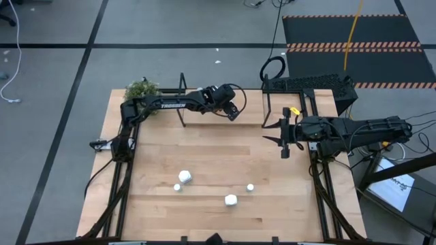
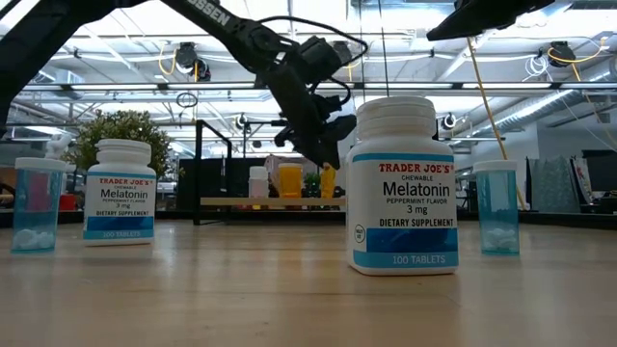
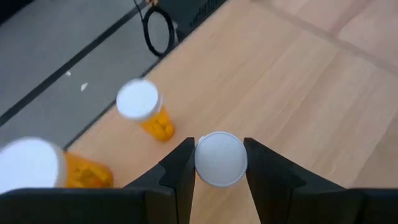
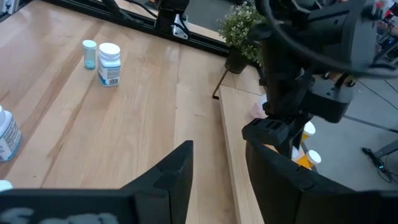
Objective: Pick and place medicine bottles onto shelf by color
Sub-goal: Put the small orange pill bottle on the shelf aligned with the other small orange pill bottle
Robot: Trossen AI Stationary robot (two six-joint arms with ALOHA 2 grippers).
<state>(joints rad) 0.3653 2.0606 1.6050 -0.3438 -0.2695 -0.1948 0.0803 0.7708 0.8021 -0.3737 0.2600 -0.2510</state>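
Fingers of the left gripper (image 3: 219, 163) press on either side of a white-capped bottle (image 3: 220, 158), its cap filling the gap between them, directly above the shelf (image 3: 292, 81). Two orange bottles stand on the shelf just beyond that grip: one upright orange bottle (image 3: 148, 113) close by and a second orange bottle (image 3: 43, 167) further along the board. From table height, a white bottle (image 2: 257, 182) and orange ones are lined up on the shelf behind the left gripper. The right gripper (image 1: 284, 139) hovers near the shelf's other end, above the tabletop (image 1: 204, 146), with its fingers spread apart and nothing between them. Well away from the shelf, toward the table's front edge, stand two white melatonin bottles, one large in the low view (image 2: 404, 185) and one smaller (image 2: 120, 192), plus two pale blue bottles (image 2: 37, 204) (image 2: 496, 206). A potted plant (image 1: 142, 90) sits beside the shelf's left end.
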